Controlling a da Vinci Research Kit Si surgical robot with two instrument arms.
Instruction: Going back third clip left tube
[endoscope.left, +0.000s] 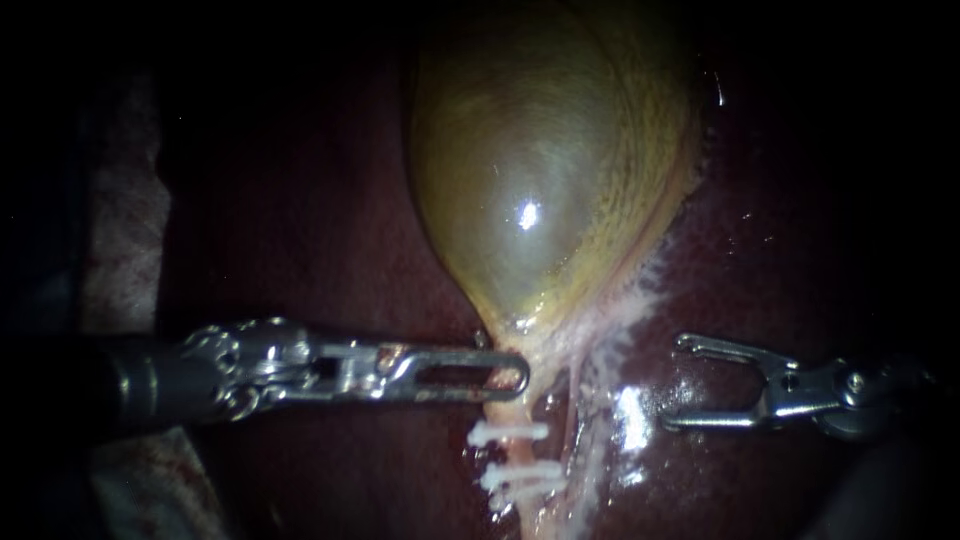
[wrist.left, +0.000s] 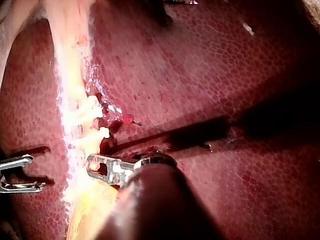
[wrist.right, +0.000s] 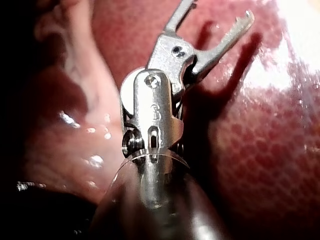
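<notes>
**Right instrument stands clear of the clipped left tube; left instrument holds it taut.**
The left tube (endoscope.left: 503, 452) runs down from the gallbladder (endoscope.left: 540, 170) over the liver (endoscope.left: 300, 230), with white clips (endoscope.left: 508, 432) across it. The left instrument (endoscope.left: 515, 378) lies flat just above them. Its hand looks closed on the tube, jaws together, likely to keep it stretched and exposed. The right instrument (endoscope.left: 675, 385) sits well apart on the far side, its hand spread wide and empty. Judging by that, the clip is placed and the retreat is nearly complete.
</notes>
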